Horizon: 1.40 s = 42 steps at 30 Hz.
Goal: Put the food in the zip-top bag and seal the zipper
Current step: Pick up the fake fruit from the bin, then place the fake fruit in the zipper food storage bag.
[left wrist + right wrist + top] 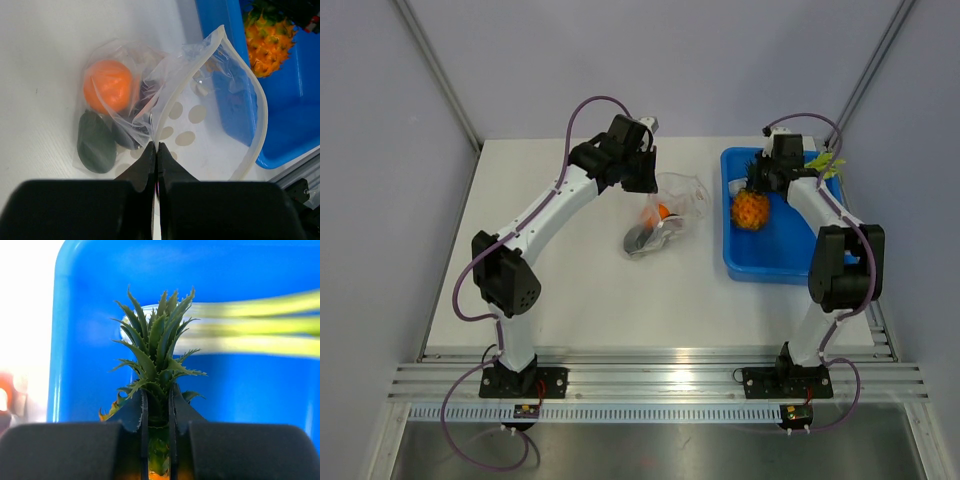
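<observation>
The zip-top bag (200,135) lies on the white table (570,290) just left of the blue bin (760,262), its mouth standing open on the side toward the bin. Inside it sit a small orange piece (106,85) and dark round pieces (95,142) (one purplish, half hidden behind a fold). The left gripper (156,146) is pinched fully together on the zipper (263,107) strip at one end of the mouth.

In the bin, the pineapple (750,210) is near the left wall. The right gripper (158,407) is clamped around the base of its green leaves (157,350). Whether the fruit is lifted I cannot tell. Blurred yellow-green strips (260,325) lie toward the bin's far right.

Bare table spreads to the left of the bag and nearer than it. The bin's right wall sits close to the table's right edge.
</observation>
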Each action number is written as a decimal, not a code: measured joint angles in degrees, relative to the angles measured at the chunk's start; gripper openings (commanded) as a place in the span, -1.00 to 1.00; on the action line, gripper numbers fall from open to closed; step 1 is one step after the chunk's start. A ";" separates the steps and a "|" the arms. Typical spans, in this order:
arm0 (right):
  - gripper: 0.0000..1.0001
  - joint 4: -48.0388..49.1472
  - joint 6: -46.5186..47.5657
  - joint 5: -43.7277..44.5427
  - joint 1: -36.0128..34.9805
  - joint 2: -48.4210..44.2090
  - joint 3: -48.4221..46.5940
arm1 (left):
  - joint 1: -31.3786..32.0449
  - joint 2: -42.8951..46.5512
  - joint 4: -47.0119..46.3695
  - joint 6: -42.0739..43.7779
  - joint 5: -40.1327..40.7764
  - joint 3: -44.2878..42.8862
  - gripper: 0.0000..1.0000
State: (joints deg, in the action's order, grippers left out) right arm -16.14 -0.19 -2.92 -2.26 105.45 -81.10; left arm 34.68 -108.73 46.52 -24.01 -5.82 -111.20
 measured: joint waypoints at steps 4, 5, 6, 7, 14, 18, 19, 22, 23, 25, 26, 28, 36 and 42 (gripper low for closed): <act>-1.00 1.44 -3.26 5.51 -0.02 -7.41 4.50 | 0.20 0.00 0.31 0.02 0.00 -0.13 -1.00; -1.00 1.42 -3.80 7.04 -0.02 -9.35 5.07 | 0.20 0.00 0.37 0.02 0.00 -0.13 -1.00; -1.00 1.29 -4.26 8.63 -0.02 -11.23 5.42 | 0.22 0.00 0.37 0.02 0.00 -0.13 -1.00; -1.00 1.09 -4.74 10.43 -0.04 -13.09 5.51 | 0.26 0.00 0.33 0.04 0.00 -0.13 -1.00; -1.00 -4.50 -9.49 20.02 -0.07 -25.90 2.78 | 0.31 -0.02 0.92 1.01 0.02 -0.66 -1.00; -1.00 -9.01 -14.75 19.93 -1.55 -27.78 -4.57 | 0.31 -0.02 1.36 1.77 0.04 -0.85 -1.00; -1.00 -9.20 -16.22 20.09 -2.89 -28.20 -5.44 | 0.31 -0.02 1.40 1.99 0.02 -0.85 -1.00; -1.00 -9.40 -20.59 21.86 -10.78 -29.35 -5.53 | 0.31 0.00 1.46 2.64 0.02 -0.85 -1.00; -1.00 -9.31 -21.77 22.03 -12.02 -29.44 -5.31 | 0.31 -0.02 1.46 2.78 0.02 -0.85 -1.00; -1.00 -8.72 -24.79 22.82 -19.19 -29.31 -4.31 | 0.31 0.00 1.53 2.89 0.02 -0.85 -1.00; -1.00 -8.31 -25.86 23.15 -21.16 -29.14 -3.76 | 0.31 0.00 1.53 2.93 0.02 -0.85 -1.00; -1.00 -7.32 -27.52 23.52 -23.85 -28.41 -3.15 | 0.31 0.00 1.51 3.02 0.02 -0.79 -1.00; -1.00 -4.76 -32.54 30.12 -30.56 -21.55 -3.23 | 0.31 0.37 1.33 2.93 -0.61 0.55 -1.00; -1.00 -4.81 -36.52 34.51 -31.69 -19.76 -0.24 | 0.31 0.52 1.27 2.58 -1.90 0.68 -1.00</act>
State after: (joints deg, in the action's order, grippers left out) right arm -20.95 -36.71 31.59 -33.95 85.69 -81.34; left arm 34.98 -108.20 47.79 -21.43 -7.73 -110.52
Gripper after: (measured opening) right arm 0.241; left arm 0.005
